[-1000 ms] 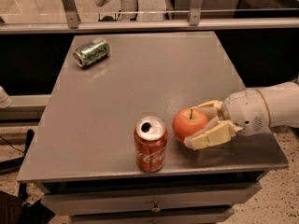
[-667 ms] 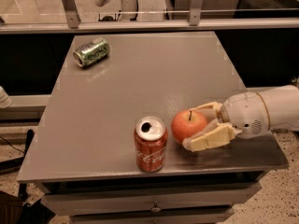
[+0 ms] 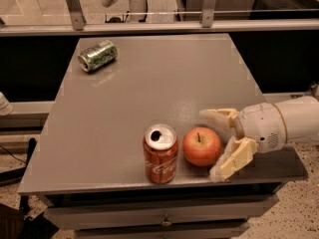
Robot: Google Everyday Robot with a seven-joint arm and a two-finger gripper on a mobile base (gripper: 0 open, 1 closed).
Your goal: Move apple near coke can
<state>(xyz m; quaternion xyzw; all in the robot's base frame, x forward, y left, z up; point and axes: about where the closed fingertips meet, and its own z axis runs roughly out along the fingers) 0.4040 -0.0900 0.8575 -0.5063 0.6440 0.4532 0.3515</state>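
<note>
The red-orange apple sits on the grey table near its front edge, right beside the upright red coke can, which is open at the top. My gripper reaches in from the right with its cream fingers spread wide. One finger is behind the apple and one is in front and to its right. The jaws are open and do not grip the apple.
A green and silver can lies on its side at the table's far left corner. A railing with metal posts runs behind the table. The table's front edge is just below the coke can and apple.
The apple has come down a little and now rests on the table by the coke can. The gripper's fingers have spread apart and moved slightly toward the table's front edge, letting go of it.
</note>
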